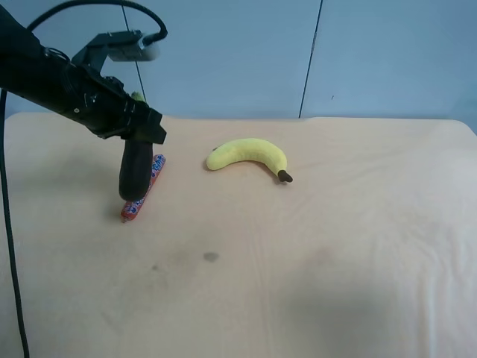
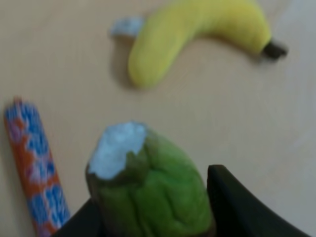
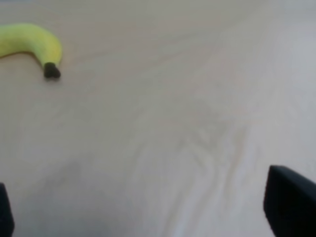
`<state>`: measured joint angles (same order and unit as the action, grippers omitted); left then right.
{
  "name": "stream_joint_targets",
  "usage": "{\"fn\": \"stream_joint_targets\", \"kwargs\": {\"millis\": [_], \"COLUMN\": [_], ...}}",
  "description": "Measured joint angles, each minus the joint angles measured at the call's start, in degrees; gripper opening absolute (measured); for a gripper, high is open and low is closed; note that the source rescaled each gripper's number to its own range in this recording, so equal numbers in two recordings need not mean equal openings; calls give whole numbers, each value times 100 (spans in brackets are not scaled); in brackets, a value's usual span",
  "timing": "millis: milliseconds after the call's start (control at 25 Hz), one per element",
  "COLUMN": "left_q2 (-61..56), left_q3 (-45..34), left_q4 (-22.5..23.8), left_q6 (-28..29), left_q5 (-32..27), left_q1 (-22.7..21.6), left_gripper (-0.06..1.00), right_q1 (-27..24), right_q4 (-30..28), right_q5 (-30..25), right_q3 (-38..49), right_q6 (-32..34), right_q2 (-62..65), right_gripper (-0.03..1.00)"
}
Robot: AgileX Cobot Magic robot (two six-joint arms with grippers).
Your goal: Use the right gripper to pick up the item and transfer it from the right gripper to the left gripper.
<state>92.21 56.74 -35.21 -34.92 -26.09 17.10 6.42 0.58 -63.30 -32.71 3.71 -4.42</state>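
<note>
Soft, even light, no glare. The banana casts a faint shadow. Both wrist views are blurred.

Left arm, entering from the upper corner at the exterior high view's left, slopes downward over the desk, a light-grey cylindrical piece and looping black cable above its wrist. Left claw points down, its black fingers closed on the eggplant, which hangs upright, green stem end uppermost. Right claw faces bare desk; only two dark fingertips show, set wide apart with nothing between them.
</note>
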Motion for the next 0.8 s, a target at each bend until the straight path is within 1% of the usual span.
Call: {"fn": "stream_joint_targets", "kwargs": {"millis": [80,160,400,600,800], "left_q2": [120,224,405,580,723], "left_q3": [0,0,0,0,0], "left_q4": [230,302,324,324,328], "left_q6": [210,296,362,558,584], "left_q5": [-151,-256,-611,-888,-917], "left_q1": [0,0,0,0,0], "left_gripper": [0,0,0,0,0], "right_q1": [-28,-44,-427,-471,-471], "right_q4": [0,0,0,0,0], "right_q5": [0,0,0,0,17], "right_q3": [0,0,0,0,0], "right_q6": [0,0,0,0,0], "right_q2": [0,0,0,12,295], "right_gripper": [100,100,100,100,100]}}
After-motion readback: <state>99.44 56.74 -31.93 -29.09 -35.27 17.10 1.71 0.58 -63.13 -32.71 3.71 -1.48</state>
